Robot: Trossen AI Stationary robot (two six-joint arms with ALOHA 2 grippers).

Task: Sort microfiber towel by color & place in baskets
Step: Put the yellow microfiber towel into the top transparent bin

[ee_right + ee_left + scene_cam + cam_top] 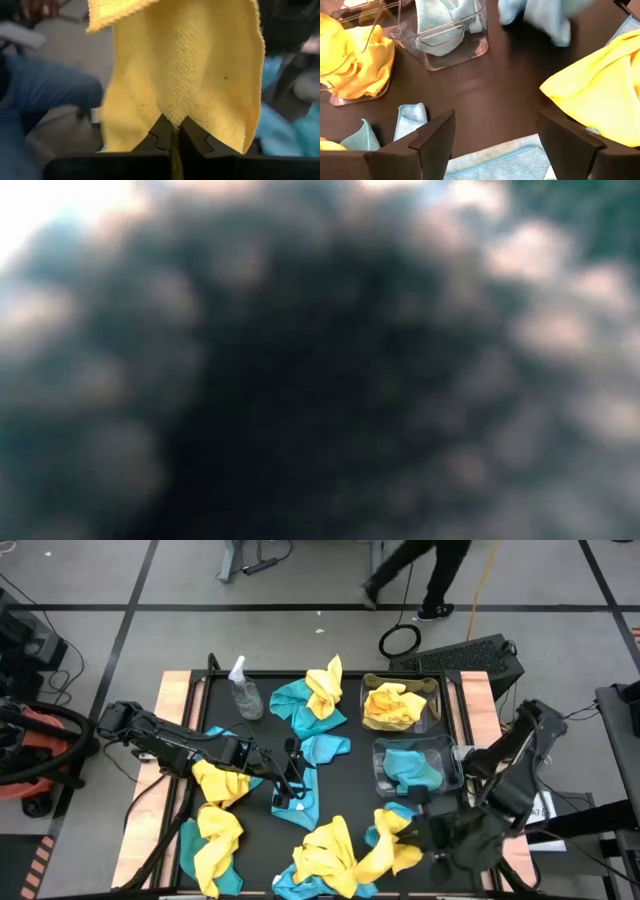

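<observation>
Yellow and teal microfiber towels lie scattered over the black table (340, 790). Two clear baskets stand at the right: the far one (400, 702) holds yellow towels, the near one (415, 768) holds teal ones. My left gripper (292, 780) is open over a flat teal towel (495, 160) at the table's middle, its fingers on either side of it. My right gripper (425, 832), at the near right, is shut on a yellow towel (395, 845). The low view is blocked by a dark blur. My right gripper (172, 131) pinches the yellow towel between its two fingers on a raised fold (173, 117) in the middle of the cloth. The cloth spreads out wide ahead of the fingertips. Whether its far end rests on the table, I cannot tell.
A clear spray bottle (243, 690) stands at the far left of the table. A teal and yellow heap (315, 700) lies beside the far basket, and more heaps lie at the near left (215, 840) and near middle (325, 860). A person walks beyond the far edge (430, 580).
</observation>
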